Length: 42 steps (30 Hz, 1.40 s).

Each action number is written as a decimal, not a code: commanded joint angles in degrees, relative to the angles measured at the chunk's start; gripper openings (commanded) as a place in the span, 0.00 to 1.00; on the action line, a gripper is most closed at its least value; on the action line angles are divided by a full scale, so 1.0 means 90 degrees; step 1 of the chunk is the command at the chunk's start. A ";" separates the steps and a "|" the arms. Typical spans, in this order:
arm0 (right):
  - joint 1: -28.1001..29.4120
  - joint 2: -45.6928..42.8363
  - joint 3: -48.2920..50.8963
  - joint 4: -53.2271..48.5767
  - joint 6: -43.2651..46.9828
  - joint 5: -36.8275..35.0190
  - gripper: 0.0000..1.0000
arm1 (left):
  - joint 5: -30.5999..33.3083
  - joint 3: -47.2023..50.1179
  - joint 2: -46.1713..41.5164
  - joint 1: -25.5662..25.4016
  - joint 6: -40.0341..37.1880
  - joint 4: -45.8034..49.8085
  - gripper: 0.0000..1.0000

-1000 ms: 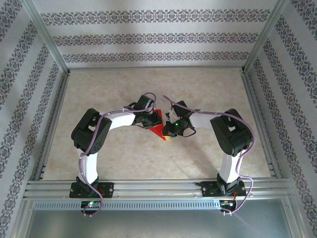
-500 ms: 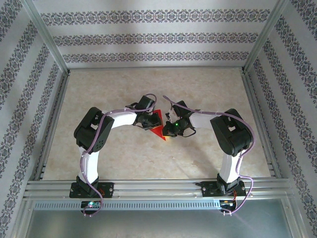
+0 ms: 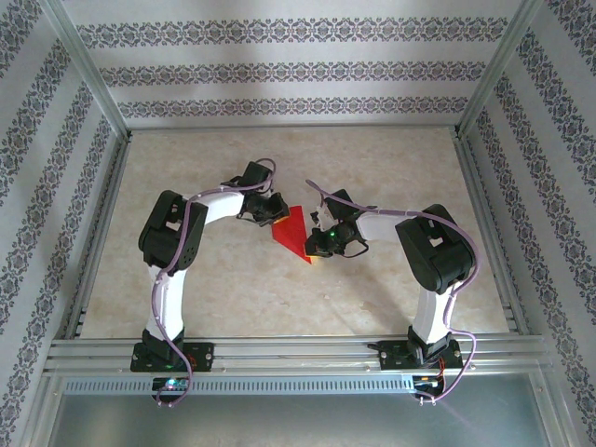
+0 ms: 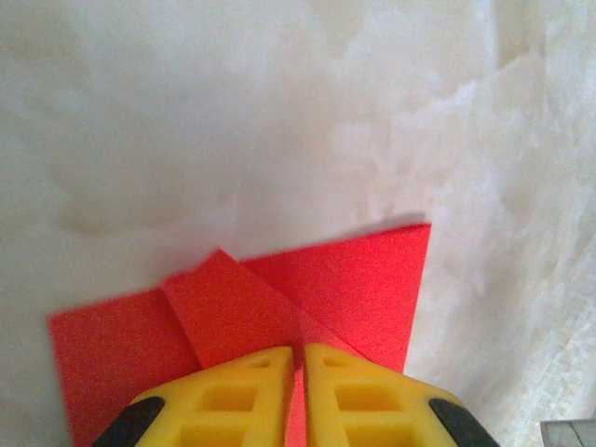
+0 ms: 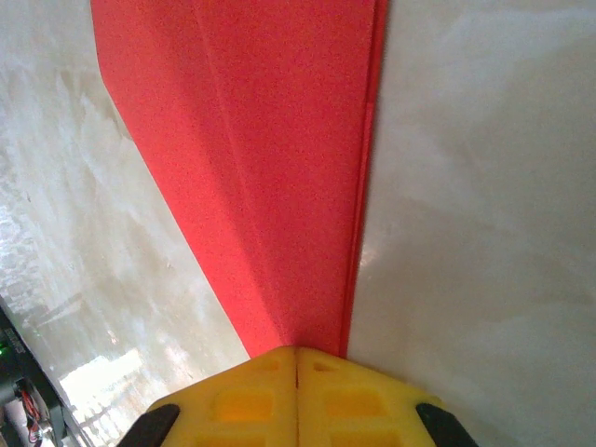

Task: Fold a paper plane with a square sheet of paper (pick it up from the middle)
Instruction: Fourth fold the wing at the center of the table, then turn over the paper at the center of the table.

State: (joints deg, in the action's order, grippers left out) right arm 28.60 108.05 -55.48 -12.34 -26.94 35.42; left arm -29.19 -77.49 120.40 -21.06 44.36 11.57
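The paper plane (image 3: 291, 233) is bright red paper folded to a pointed shape, lying mid-table between the two arms. My left gripper (image 3: 277, 218) is at its back-left edge. In the left wrist view the yellow fingers (image 4: 251, 391) stand almost together, red paper fills the narrow slit between them, and creased flaps of the plane (image 4: 354, 279) spread ahead. My right gripper (image 3: 314, 255) holds the near pointed end. In the right wrist view its fingers (image 5: 242, 396) are pressed together where the long red strip (image 5: 270, 140) narrows into them.
The marbled tabletop (image 3: 391, 168) is bounded by aluminium rails (image 3: 484, 205) at both sides and patterned walls behind. Both arms bend inward, their elbows (image 3: 172, 233) out toward the rails.
My left gripper has drawn back and to the left, uncovering more of the red paper. The right gripper and the pointed end have stayed put.
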 commanded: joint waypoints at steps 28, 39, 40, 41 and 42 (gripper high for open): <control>0.0071 -0.0983 -0.0437 0.0005 -0.0502 -0.0200 0.23 | 0.0611 0.0290 -0.1601 0.0933 -0.0136 0.0041 0.17; -0.0673 -0.1027 0.0127 0.1635 -0.0759 -0.0001 0.36 | 0.0290 0.3044 -0.3035 0.0195 0.1326 -0.1862 0.42; -0.0704 -0.0878 0.0061 0.1681 -0.0747 0.0114 0.36 | 0.0292 0.3158 -0.3045 0.0129 0.1407 -0.1975 0.45; -0.0721 -0.0751 -0.0001 0.1693 -0.0731 0.0181 0.36 | 0.0299 0.3258 -0.3045 0.0068 0.1468 -0.2060 0.47; -0.0743 -0.0591 -0.0099 0.1688 -0.0686 0.0296 0.36 | 0.0300 0.3345 -0.3038 0.0008 0.1536 -0.2149 0.51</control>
State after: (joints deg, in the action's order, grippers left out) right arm 21.96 99.48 -55.51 0.71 -32.88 34.59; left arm -25.87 -48.75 93.82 -19.73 53.84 -0.91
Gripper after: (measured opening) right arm 0.361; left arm 0.488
